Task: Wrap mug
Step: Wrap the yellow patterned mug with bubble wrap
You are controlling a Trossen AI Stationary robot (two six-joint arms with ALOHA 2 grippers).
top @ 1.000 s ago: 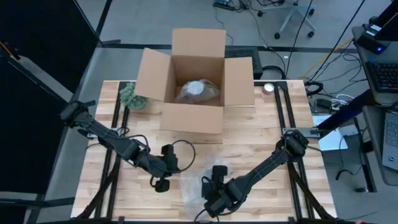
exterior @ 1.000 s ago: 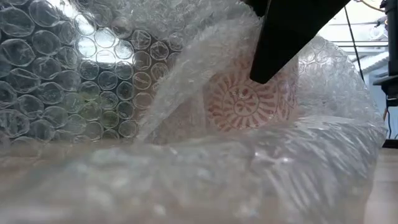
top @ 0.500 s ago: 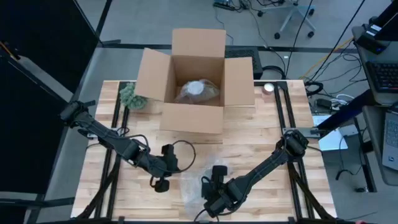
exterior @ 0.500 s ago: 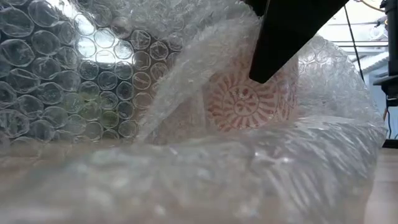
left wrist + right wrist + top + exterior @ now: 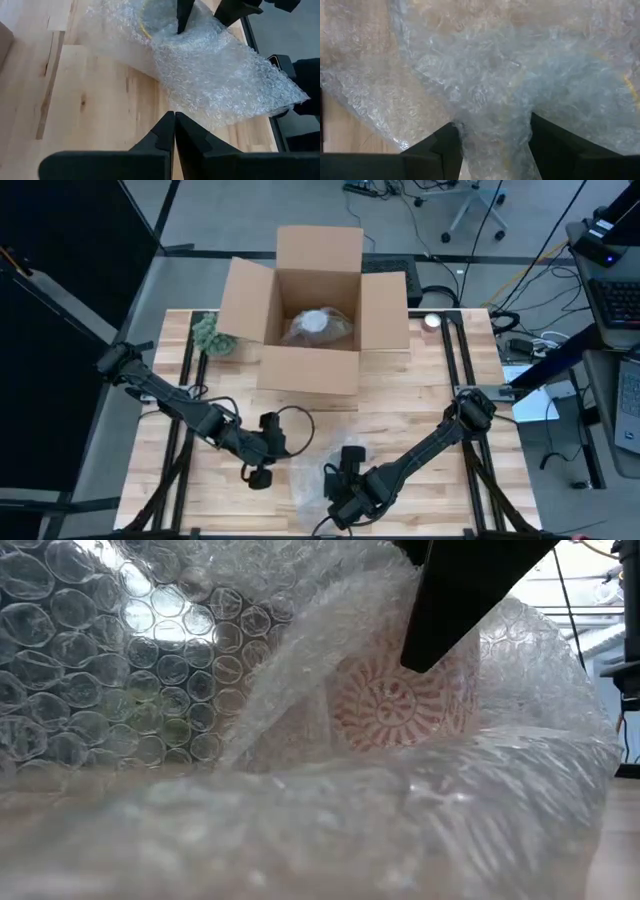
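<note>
A sheet of clear bubble wrap (image 5: 308,478) lies bunched on the wooden table near its front edge. Through the wrap, the low view shows a mug (image 5: 400,705) with a red pattern. My right gripper (image 5: 336,496) is at the wrap, with a bunch of it between its fingers (image 5: 445,147). One dark finger (image 5: 470,595) comes down in front of the mug's upper side. My left gripper (image 5: 174,131) is shut and holds nothing. It hovers over bare wood just left of the wrap (image 5: 215,70). My right gripper pinches a bunched-up fold of the bubble wrap (image 5: 492,135) between its two fingers, several layers thick. It comes at it slanting down from the table's right. The rest of the wrap spreads out on the table around the mug. Whether the fingers also touch the mug, I cannot tell.
An open cardboard box (image 5: 315,365) stands at the table's far middle with a wrapped bundle (image 5: 318,326) inside. A green object (image 5: 210,335) sits left of the box, a small white round thing (image 5: 432,321) to its right. Bare wood lies between box and wrap.
</note>
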